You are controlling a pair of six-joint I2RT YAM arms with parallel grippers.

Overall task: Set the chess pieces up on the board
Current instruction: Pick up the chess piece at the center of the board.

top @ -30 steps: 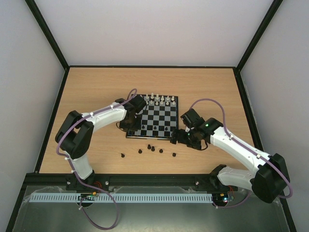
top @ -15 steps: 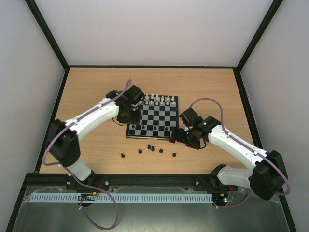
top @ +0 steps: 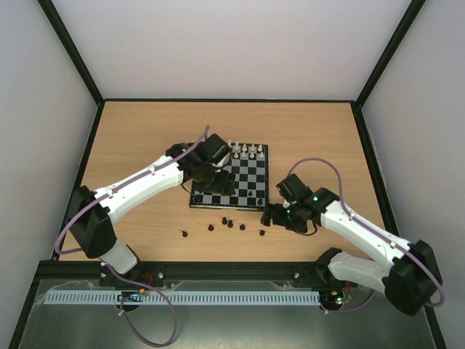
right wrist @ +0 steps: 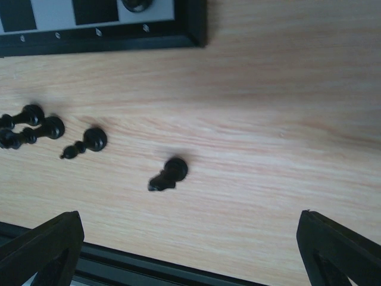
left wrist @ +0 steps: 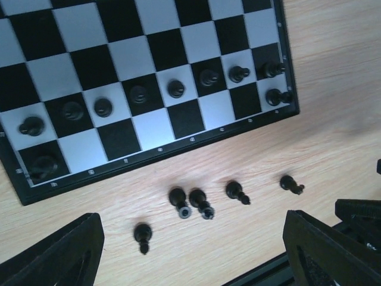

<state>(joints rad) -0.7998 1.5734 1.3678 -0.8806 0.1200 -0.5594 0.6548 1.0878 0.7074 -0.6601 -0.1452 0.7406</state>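
Note:
The board lies flat mid-table, with white chess pieces along its far edge. In the left wrist view a row of black pieces stands on the board, and one more stands at each near corner. Several black pieces lie loose on the wood in front of it. My left gripper hovers over the board's near-left part, open and empty, with its fingers spread wide. My right gripper is open over the table beside a fallen black piece.
Loose black pieces lie in a line between the board and the near table edge. Another lies apart at the left. A dark frame borders the table on all sides.
My left arm has swung from the board's left edge over its near part, and its jaws have opened. My right gripper has dropped slightly toward the near edge, still open.

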